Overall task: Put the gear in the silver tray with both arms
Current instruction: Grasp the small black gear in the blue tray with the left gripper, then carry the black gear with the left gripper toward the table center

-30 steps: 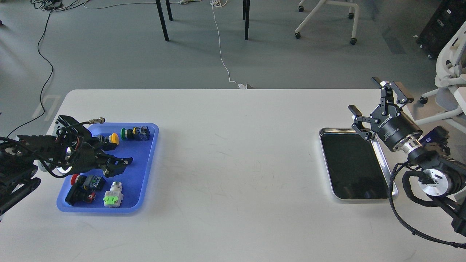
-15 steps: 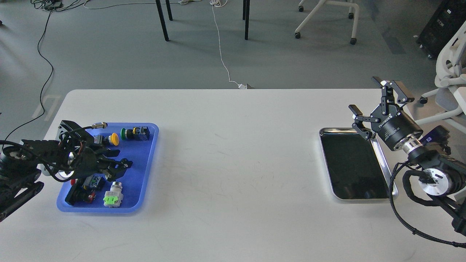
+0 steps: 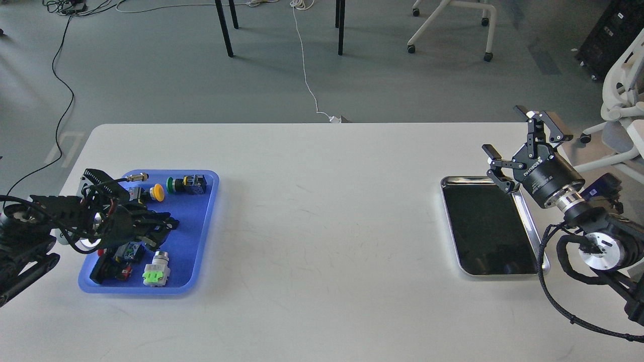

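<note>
The silver tray (image 3: 484, 226) lies empty at the table's right, with a dark mirror-like floor. My right gripper (image 3: 504, 133) hovers above its far right corner, fingers wide open and empty. At the left, a blue tray (image 3: 200, 241) holds the parts: a yellow push button (image 3: 158, 192), a green button on a black block (image 3: 187, 184), a red and black switch (image 3: 113, 261) and a white and green part (image 3: 156, 270). My left gripper (image 3: 165, 222) is low over the blue tray's middle. Its dark fingers cannot be told apart.
The white table (image 3: 322, 226) stretches between the two trays. Beyond its far edge are grey floor, table legs (image 3: 224, 27), a white cable (image 3: 306, 75) and chair bases. A white chair (image 3: 621, 100) stands right of my right arm.
My left gripper has drawn back slightly to the left and lowered over the blue tray, and its fingers look closer together. My right arm has barely moved.
</note>
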Tool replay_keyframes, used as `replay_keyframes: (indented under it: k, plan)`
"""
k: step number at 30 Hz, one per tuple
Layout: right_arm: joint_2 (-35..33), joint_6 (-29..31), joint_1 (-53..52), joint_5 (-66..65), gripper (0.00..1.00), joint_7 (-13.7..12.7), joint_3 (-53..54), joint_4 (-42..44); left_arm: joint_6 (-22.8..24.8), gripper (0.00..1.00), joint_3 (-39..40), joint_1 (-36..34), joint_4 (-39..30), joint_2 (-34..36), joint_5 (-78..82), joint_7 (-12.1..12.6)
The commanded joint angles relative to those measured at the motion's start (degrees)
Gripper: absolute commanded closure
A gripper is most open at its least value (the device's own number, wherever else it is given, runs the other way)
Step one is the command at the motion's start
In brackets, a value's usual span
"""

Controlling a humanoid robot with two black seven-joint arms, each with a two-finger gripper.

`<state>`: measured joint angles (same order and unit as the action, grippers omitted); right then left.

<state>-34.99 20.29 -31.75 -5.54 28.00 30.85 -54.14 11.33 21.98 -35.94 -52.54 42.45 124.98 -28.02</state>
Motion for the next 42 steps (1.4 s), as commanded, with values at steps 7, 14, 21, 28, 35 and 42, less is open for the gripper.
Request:
replay_keyframes:
  k: [7, 14, 21, 28, 35, 42]
  plan:
    - [0.0, 0.0, -0.2, 0.0, 0.01, 0.0, 0.0, 0.0, 0.1, 0.83, 0.3, -1.0, -1.0, 0.3, 0.0, 0.0]
    - [-0.1, 0.0, -0.2, 0.0, 0.01, 0.0, 0.0, 0.1, 3.3, 0.82, 0.3, -8.2, -12.7, 4.7, 0.0, 0.0]
    - [-0.1, -0.3, -0.3, 0.0, 0.01, 0.0, 0.0, 0.7, 7.6, 0.82, 0.2, -14.9, -23.3, 4.4, 0.0, 0.0]
    - [-0.2, -0.6, -0.1, 0.1, 0.01, 0.0, 0.2, 3.2, 14.3, 0.81, -5.7, -23.6, -19.1, -12.8, 0.0, 0.0]
    - [-1.3, -0.5, 0.4, 0.1, 0.01, 0.0, 0.2, 5.3, 14.1, 0.81, -12.0, -26.0, -6.8, -26.3, 0.0, 0.0]
    - [-1.4, -0.5, 0.5, 0.1, 0.01, 0.0, 0.0, 6.7, 13.9, 0.80, -14.8, -25.2, -2.5, -32.6, 0.0, 0.0]
